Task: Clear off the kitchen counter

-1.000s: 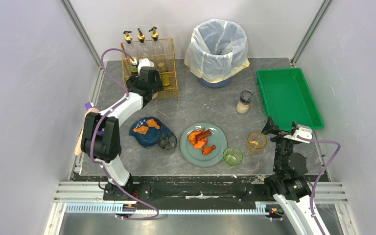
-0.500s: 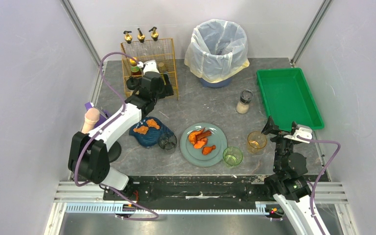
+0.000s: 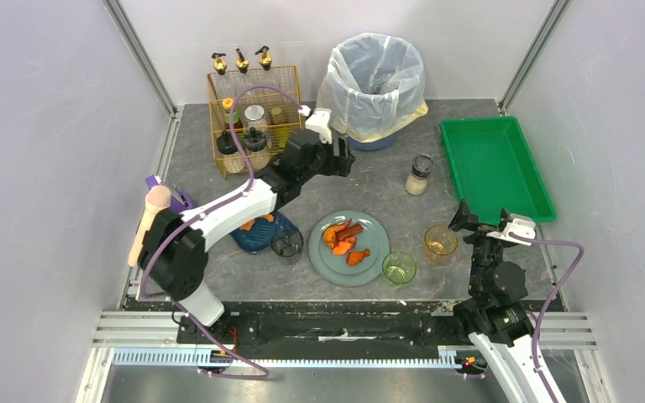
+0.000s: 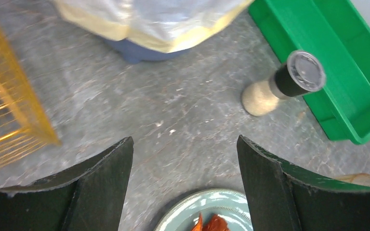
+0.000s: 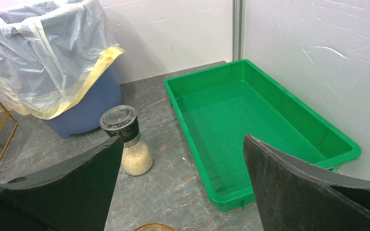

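Observation:
The kitchen counter is a dark grey veined slab. On it stand a teal plate with orange food pieces, a blue bowl with more orange food, a dark glass, a green glass, an amber glass and a black-capped shaker. My left gripper hovers open and empty over bare counter behind the plate. My right gripper stands open and empty by the amber glass.
A green tray lies at the right. A lined bin stands at the back. A gold wire rack at the back left holds jars and bottles. A wooden pestle-like tool sits at the left edge.
My left arm has swung right from the wire rack to the counter's middle, jaws still open and empty. The jars in the rack now show. The right arm has not moved.

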Robot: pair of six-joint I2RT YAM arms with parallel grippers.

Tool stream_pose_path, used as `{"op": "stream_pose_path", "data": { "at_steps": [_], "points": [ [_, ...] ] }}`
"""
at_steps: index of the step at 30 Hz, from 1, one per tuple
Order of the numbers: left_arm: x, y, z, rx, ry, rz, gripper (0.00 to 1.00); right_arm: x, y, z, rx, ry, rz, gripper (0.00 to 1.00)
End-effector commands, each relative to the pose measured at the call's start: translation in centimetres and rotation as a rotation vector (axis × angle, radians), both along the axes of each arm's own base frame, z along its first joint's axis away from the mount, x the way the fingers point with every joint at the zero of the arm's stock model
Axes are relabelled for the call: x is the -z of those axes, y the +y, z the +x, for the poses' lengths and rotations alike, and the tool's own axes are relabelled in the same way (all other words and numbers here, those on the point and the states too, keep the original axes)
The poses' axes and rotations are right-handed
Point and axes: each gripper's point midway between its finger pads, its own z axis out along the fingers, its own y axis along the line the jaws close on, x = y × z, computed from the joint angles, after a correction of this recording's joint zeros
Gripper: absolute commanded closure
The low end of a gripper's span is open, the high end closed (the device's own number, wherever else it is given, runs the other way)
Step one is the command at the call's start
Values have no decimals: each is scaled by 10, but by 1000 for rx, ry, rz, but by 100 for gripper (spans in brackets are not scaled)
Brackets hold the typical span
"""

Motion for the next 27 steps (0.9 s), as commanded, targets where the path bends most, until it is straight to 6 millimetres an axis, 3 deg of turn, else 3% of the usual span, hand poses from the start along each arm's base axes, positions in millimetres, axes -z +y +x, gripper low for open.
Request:
{"op": "stream_pose_path", "data": {
  "at_steps": [1,6,11,27],
  "points": [
    [-27,-56,1,178,-125,-8,16,-45,-11,-28,-5,-196,90,2],
    [-23,-113,-11,348,-177,18,16,-46,-11,-29,-4,-195,92,2],
    [-15,-156,-14,463,-229,29,16,-45,-10,-28,-7,-195,91,2],
    [37,-227,11,574,-276,20,16,-43,-10,-27,-7,-189,90,2]
  ]
}}
